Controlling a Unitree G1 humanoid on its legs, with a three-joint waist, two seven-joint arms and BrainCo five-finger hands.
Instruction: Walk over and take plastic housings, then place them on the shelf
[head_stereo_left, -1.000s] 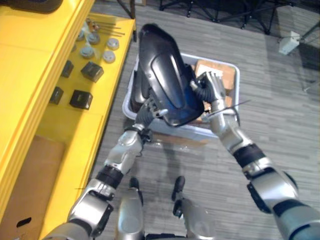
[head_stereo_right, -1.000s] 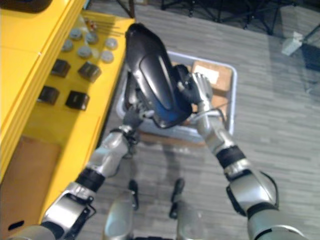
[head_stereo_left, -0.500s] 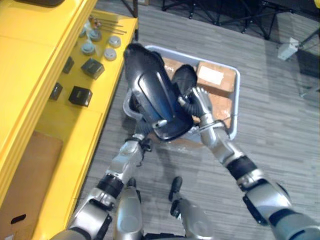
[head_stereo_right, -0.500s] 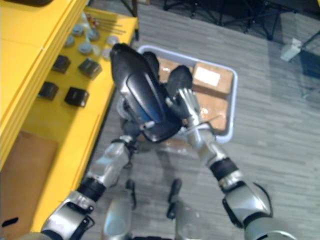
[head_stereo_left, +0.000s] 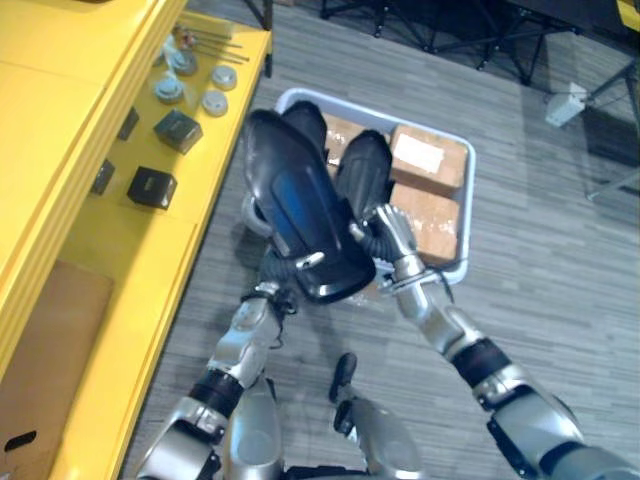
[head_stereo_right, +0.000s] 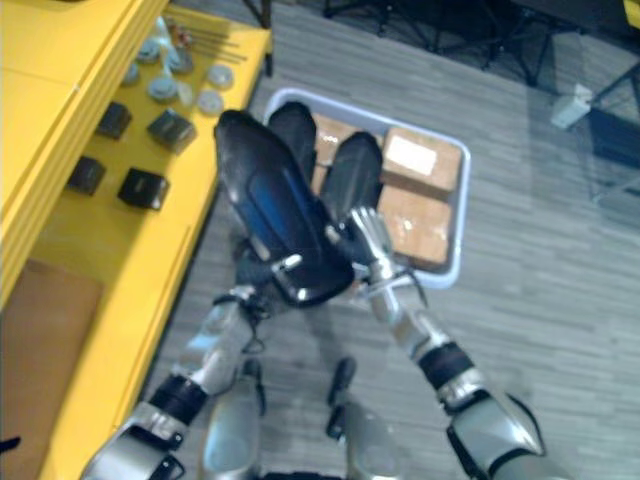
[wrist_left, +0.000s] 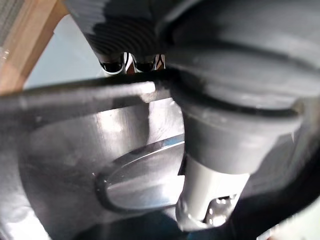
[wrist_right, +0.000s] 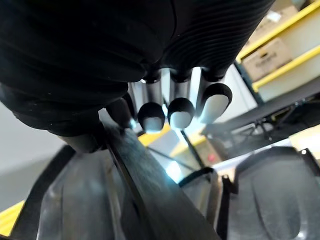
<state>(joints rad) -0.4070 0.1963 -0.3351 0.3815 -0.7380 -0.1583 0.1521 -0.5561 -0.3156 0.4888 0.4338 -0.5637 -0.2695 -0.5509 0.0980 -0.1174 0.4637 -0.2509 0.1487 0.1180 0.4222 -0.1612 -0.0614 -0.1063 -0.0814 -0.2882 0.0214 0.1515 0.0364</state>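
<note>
Plastic housing (head_stereo_left: 300, 215), black and glossy, is held up between both hands above the near left corner of the grey bin (head_stereo_left: 468, 210), hollow inner face up. Its long axis runs from far left to near right, the narrower rounded end pointing far. The right hand (head_stereo_left: 385, 232) pinches its right rim between thumb and fingers; the left hand (wrist_left: 212, 185) is closing on the near edge, thumb inside. The yellow shelf (head_stereo_left: 80, 130) stands to the left
</note>
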